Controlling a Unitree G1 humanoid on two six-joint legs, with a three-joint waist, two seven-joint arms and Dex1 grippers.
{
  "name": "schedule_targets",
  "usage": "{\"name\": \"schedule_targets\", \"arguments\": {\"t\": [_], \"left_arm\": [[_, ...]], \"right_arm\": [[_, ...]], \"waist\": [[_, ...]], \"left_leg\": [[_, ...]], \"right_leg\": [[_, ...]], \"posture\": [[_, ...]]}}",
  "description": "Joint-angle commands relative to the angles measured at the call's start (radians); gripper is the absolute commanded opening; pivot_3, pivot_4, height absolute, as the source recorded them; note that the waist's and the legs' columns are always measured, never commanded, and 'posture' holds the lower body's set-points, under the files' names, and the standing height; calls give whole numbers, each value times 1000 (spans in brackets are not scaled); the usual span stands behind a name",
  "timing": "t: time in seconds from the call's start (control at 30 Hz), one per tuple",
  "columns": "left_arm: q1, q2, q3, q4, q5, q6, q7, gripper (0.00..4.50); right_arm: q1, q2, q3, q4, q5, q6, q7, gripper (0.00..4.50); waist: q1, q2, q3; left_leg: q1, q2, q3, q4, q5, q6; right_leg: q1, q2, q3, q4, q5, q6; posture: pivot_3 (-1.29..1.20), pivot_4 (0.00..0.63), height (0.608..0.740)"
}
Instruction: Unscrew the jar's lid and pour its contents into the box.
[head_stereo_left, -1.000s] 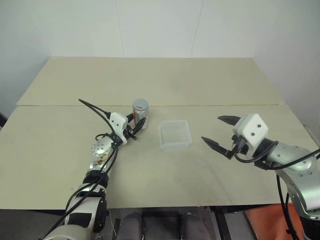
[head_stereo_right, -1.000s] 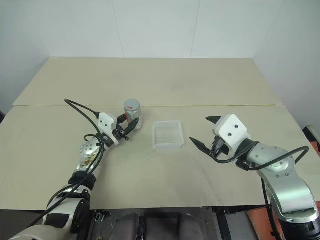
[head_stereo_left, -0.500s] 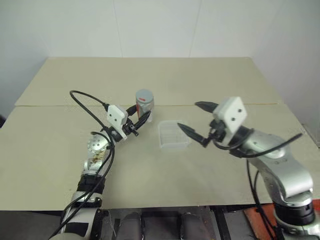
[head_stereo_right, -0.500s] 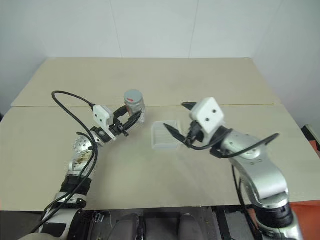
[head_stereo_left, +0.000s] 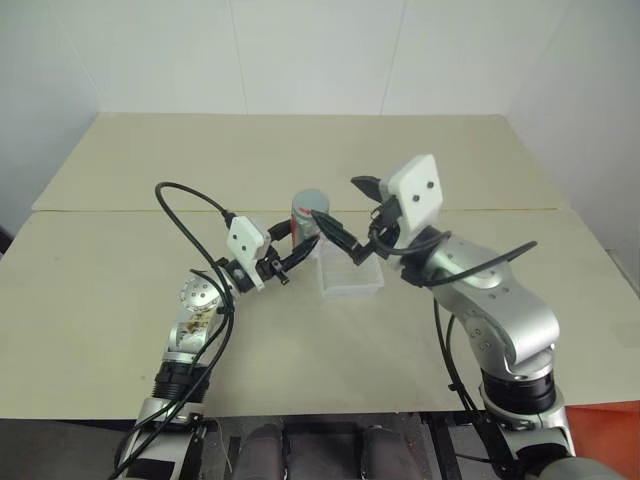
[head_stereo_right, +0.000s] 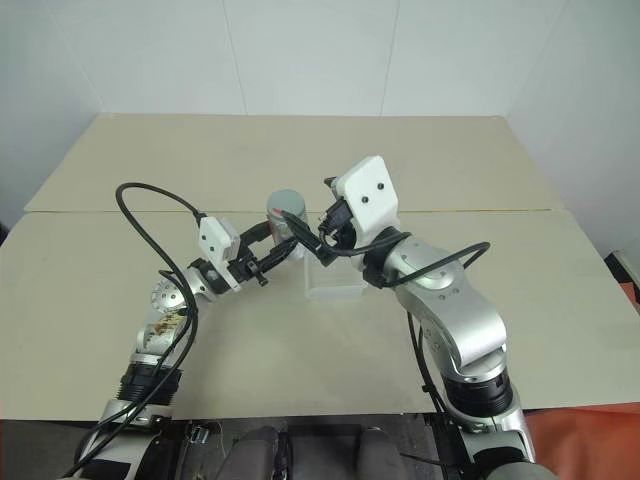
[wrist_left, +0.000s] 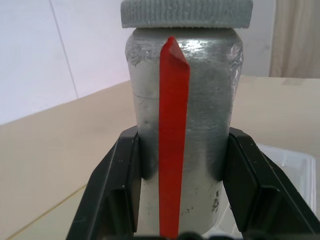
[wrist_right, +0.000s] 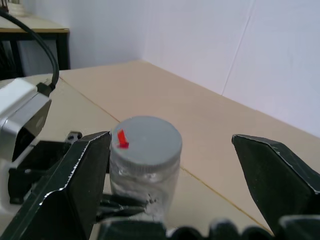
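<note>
My left gripper (head_stereo_left: 300, 240) is shut on the jar (head_stereo_left: 306, 220), a silvery cylinder with a red stripe, held upright above the table. In the left wrist view its black fingers (wrist_left: 120, 185) clamp the jar (wrist_left: 200, 100) at the lower body. The grey ribbed lid (wrist_right: 145, 140) with a small red mark sits on top. My right gripper (head_stereo_left: 335, 198) is open, with one finger (wrist_right: 70, 185) on each side of the lid, not touching it. The clear box (head_stereo_left: 350, 275) lies on the table just below and right of the jar. The contents are hidden inside the jar.
The beige table (head_stereo_left: 300, 150) stretches wide behind and to both sides, with a seam line across its middle. A black cable (head_stereo_left: 185, 190) loops up from the left wrist. White walls stand behind the table.
My left gripper has lifted the jar off the table and carried it right, toward the box. The right arm has swung left and up, bringing its open fingers around the lid.
</note>
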Motion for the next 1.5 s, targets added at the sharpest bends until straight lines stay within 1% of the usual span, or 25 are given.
{"name": "schedule_targets", "arguments": {"t": [0.03,0.23,0.6,1.2,1.3,1.4,1.43,1.5], "left_arm": [[-19,-10,-2,-45,-14,-2,13,1929],[-26,-16,-5,-41,-12,-2,18,1929],[-36,-25,-19,-51,-14,-1,19,1929],[-62,-31,-15,-39,-32,-2,22,1929],[-61,-34,-17,-39,-30,-4,22,1929],[-59,-32,-29,-37,-13,-11,18,1929],[-58,-34,-29,-38,-14,-9,20,1929],[-59,-37,-29,-40,-18,-5,22,1929]], "right_arm": [[-30,31,1,-6,-13,-3,-33,4500],[-33,55,26,8,-37,-20,-44,4500],[-41,70,62,43,-67,-58,-20,4500],[-40,93,53,70,-95,-95,-10,4500],[-42,95,52,76,-93,-96,-8,3949],[-42,96,52,79,-94,-102,-4,2975],[-42,96,52,81,-95,-103,-4,2816],[-43,97,53,85,-97,-105,-2,2816]], "waist": [[-1,0,0],[-2,0,0],[-8,0,0],[-13,0,0],[-13,0,0],[-15,0,0],[-15,0,0],[-16,0,0]], "left_leg": [[0,0,0,0,0,0],[0,0,0,0,0,0],[0,0,0,0,0,0],[0,0,-1,0,0,0],[0,0,-1,0,0,0],[0,0,-1,0,0,0],[0,0,-1,0,0,0],[0,0,-1,-1,0,0]], "right_leg": [[0,0,0,0,0,0],[0,0,0,0,0,0],[0,0,0,0,0,0],[0,0,0,0,0,0],[0,0,0,0,0,0],[0,0,0,0,0,0],[0,0,0,0,0,0],[0,0,0,0,0,0]], "posture": [[0,150,740],[0,150,740],[0,150,740],[0,150,740],[0,150,740],[0,150,740],[0,150,740],[0,150,740]]}}
